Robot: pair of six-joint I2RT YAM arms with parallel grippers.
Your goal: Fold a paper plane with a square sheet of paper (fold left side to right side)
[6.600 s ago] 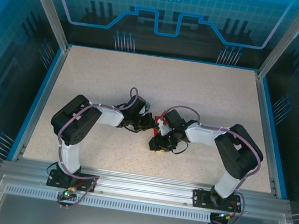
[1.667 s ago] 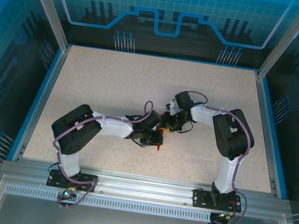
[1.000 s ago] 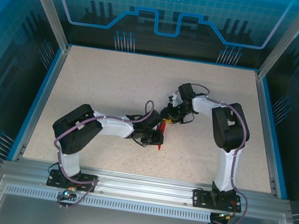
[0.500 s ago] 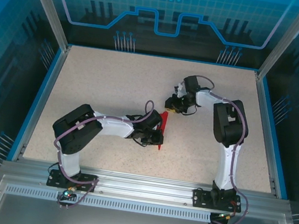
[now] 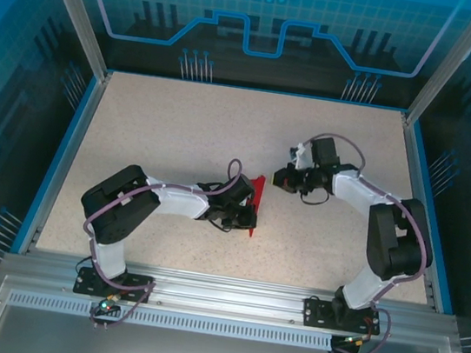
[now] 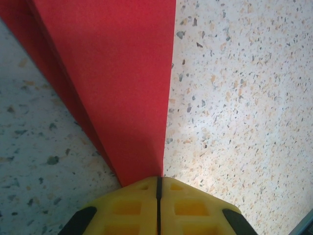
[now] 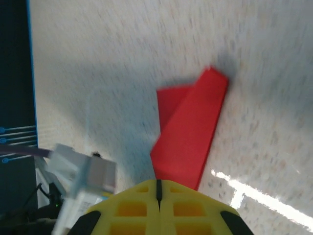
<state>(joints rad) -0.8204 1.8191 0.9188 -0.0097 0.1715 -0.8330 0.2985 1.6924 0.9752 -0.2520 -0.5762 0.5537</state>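
My left pincer (image 6: 158,180) is pressed together on the narrow near end of the paper plane (image 5: 257,186). The red paper runs straight out from the seam between my pads, so I judge it nipped there rather than merely touched. The plane lies near the middle of the speckled table (image 5: 181,125), long and slim, with its wider end pointing away from my bases and one flap standing up a little. My right pincer (image 7: 157,183) is also pressed together, but on nothing. It hangs just beside the plane's far end, to the right, clear of the paper. This is thin, light paper. It will slide on the smooth top at the slightest nudge, buckle if pushed from an end, and keep any crease I give it, wanted or not. So I would hold it by the layered spine, where the folds make it stiffest, and pin one end while the other is worked. Half a second ago my right pincer was at the far tip of the plane; since then it has drawn off to the right and shut, its elbow swinging outward, while my left has stayed put on the near end.
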